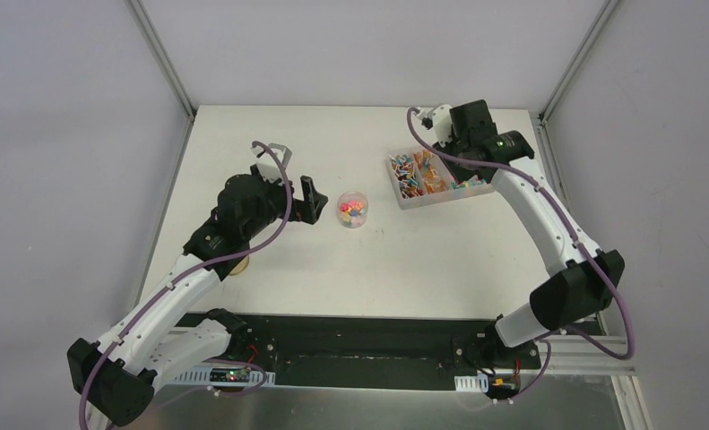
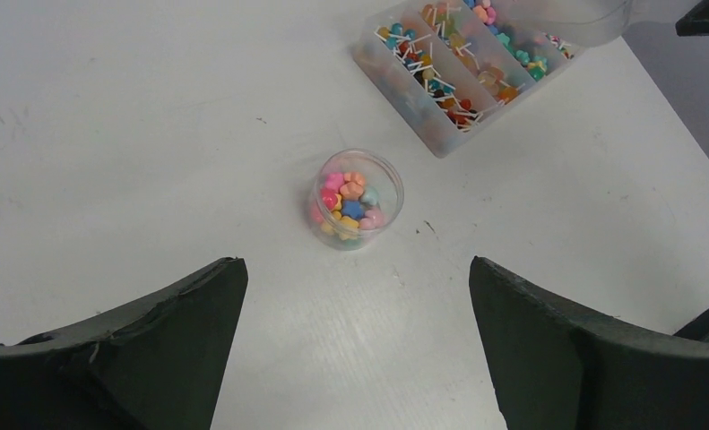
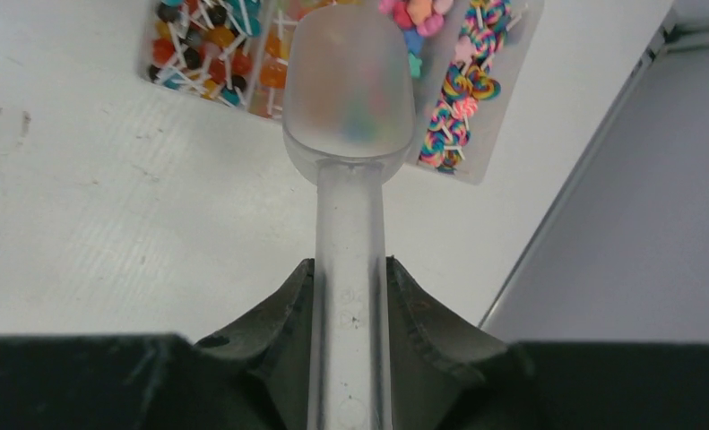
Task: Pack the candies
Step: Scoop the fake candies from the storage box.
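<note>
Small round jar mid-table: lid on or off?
Off. The jar stands upright with an open rim, candies showing directly from above in the left wrist view; nothing covers it.

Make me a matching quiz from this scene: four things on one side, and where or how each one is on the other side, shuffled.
Things:
1. scoop
2. round jar
3. divided tray
4. left gripper

States:
A. open, holding nothing
B. in the middle, partly filled with candies
C. clamped in the right gripper
D. far right, compartments of sorted sweets

Pairs: 1-C, 2-B, 3-D, 4-A
</note>
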### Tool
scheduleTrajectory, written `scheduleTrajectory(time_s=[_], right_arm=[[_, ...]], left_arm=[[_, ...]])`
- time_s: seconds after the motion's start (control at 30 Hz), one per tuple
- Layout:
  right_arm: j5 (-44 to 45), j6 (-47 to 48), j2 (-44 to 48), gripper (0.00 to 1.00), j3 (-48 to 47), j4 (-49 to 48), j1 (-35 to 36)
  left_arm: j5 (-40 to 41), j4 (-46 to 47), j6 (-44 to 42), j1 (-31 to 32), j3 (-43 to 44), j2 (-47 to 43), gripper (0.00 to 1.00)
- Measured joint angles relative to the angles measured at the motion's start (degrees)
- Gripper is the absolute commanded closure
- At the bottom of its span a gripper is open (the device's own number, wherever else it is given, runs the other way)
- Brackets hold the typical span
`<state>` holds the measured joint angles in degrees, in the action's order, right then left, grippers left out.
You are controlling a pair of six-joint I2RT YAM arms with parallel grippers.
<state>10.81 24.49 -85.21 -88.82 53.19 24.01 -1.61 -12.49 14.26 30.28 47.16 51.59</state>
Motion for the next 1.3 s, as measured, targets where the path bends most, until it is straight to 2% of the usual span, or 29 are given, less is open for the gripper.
scheduleTrajectory(time_s=[0.27,0.53,1.03,1.3], right_arm=[[5.79,-0.70,-11.23,1.00,-9.68,10.78,-3.48],[8.02,-0.98,-18.08,1.00,-18.14,15.78,-3.58],[9.62,-0.94,-27.82,1.00,-21.35,17.94,-5.99],[9.79,-0.83,-30.23,1.00,-20.48,13.40,-6.51]], left_arm=[[0.22,-0.59,-1.90,0.00,-1.68,-0.72,0.01],[0.22,-1.22,-2.64,0.00,-1.73,-0.74,0.01],[0.24,-1.31,-3.28,0.00,-1.95,-1.05,0.01],[0.87,-1.33,-3.39,0.00,-2.08,-1.40,0.01]])
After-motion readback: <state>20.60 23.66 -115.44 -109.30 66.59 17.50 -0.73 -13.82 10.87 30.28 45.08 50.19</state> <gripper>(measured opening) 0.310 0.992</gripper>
